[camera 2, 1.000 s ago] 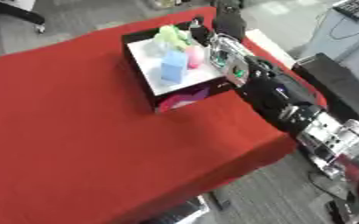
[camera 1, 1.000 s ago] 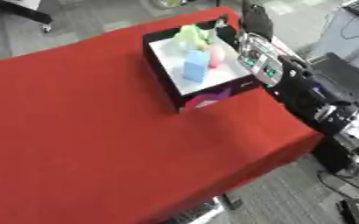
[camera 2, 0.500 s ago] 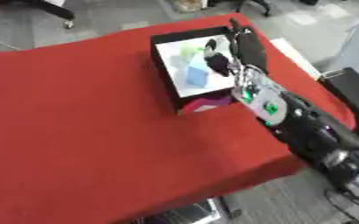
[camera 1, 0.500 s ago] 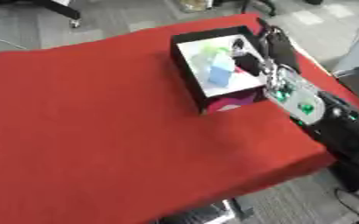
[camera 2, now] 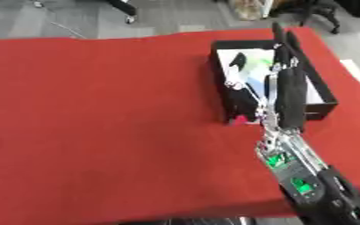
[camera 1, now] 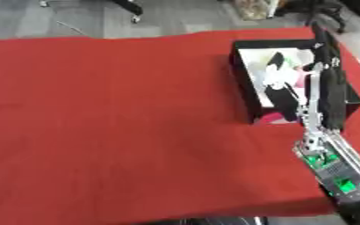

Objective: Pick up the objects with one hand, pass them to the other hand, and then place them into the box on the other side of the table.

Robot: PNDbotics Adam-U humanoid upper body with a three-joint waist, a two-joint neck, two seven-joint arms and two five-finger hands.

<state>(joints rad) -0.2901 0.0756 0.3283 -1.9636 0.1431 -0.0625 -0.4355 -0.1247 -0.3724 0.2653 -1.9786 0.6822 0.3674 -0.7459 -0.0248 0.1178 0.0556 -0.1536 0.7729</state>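
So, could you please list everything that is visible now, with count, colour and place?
table: one, covered in red cloth, fills most of the view.
box: one, black with a pale inside and a pink patch on its near side, on the table's right part.
objects in the box: count unclear, a pale green and a light blue patch, partly hidden by the hand.
floor: grey, beyond the table's far edge.
right robot hand: one, black and silver, over the box, fingers straight; whether it holds anything cannot be told.
left robot hand: not visible.

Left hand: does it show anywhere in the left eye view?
No; only the right hand shows, reaching over the black box on the red table.
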